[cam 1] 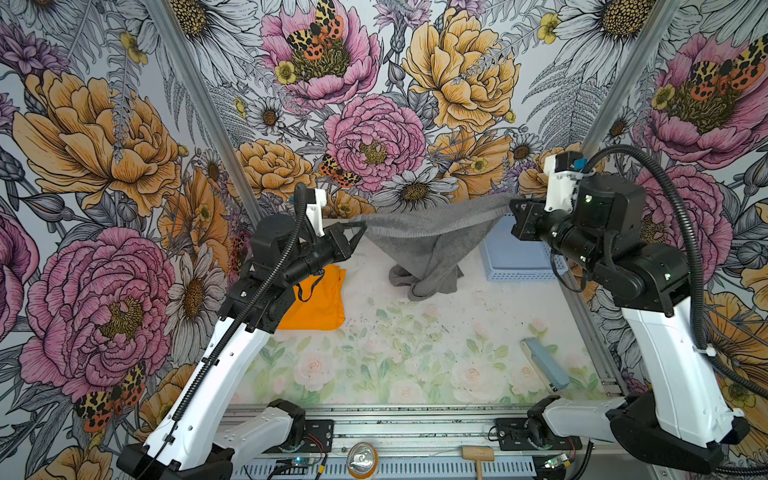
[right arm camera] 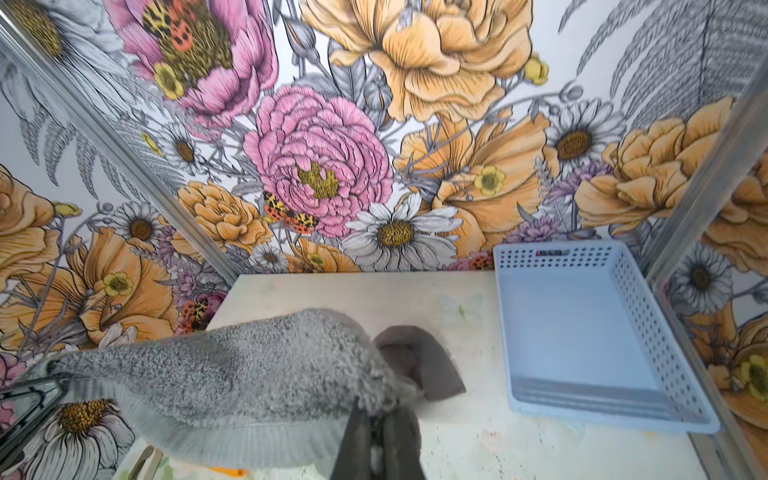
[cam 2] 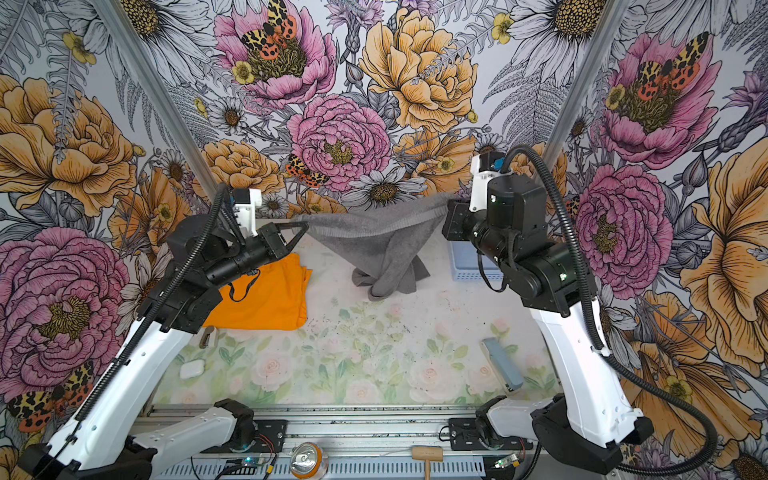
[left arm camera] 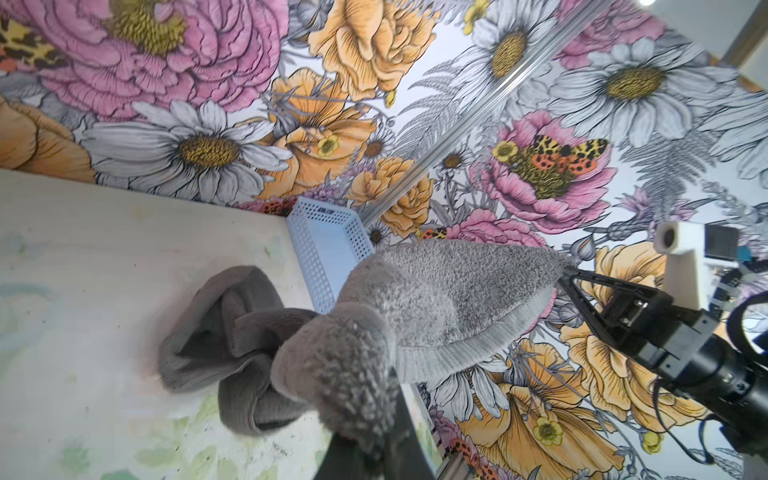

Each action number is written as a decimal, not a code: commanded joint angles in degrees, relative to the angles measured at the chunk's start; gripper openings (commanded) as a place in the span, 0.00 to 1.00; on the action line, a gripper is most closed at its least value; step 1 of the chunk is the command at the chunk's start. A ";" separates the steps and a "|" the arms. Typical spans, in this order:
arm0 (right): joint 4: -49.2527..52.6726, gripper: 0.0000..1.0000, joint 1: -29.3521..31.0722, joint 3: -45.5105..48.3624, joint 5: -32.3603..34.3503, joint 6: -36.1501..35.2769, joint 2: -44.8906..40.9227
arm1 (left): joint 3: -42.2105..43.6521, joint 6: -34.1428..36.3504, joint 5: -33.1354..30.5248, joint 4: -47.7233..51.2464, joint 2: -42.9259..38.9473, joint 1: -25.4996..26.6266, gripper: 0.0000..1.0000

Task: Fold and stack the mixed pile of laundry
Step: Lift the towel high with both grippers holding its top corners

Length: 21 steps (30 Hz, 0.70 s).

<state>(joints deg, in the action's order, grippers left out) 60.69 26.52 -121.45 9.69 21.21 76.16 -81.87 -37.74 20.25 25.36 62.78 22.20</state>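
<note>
Hanging between the two hands at mid-frame in both top views, the grey towel (cam 1: 424, 237) is pinched at one upper corner by the left gripper (cam 1: 363, 226), jaws closed tight on it, and at the other by the right gripper (cam 1: 513, 204), likewise clamped. Its lower end is bunched on the table (cam 1: 457, 332) below and between them. The orange shorts (cam 1: 320, 301) are laid flat lower left of the towel, partly covered by the left arm (cam 1: 232, 361).
</note>
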 commanded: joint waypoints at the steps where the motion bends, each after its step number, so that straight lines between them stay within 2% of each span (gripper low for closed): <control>1: -0.61 0.00 -0.57 -10.43 2.34 -5.37 2.92 | -8.19 1.59 -0.65 -3.21 2.18 -0.64 0.00; 6: -0.70 0.00 -0.56 -22.64 2.76 -8.00 7.62 | -20.97 6.96 -2.48 -1.28 6.76 -0.75 0.00; 9: -1.11 0.00 -0.52 -27.25 0.26 -8.36 9.50 | -26.21 9.54 -3.23 -1.68 8.52 -0.82 0.00; 21: -13.75 0.00 -0.54 -28.75 -4.95 -12.01 6.82 | -41.95 20.51 -6.20 -2.10 11.72 -0.93 0.00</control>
<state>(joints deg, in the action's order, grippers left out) 53.69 26.55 -148.73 5.82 11.31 85.01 -120.53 -21.69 16.84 24.99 74.00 21.93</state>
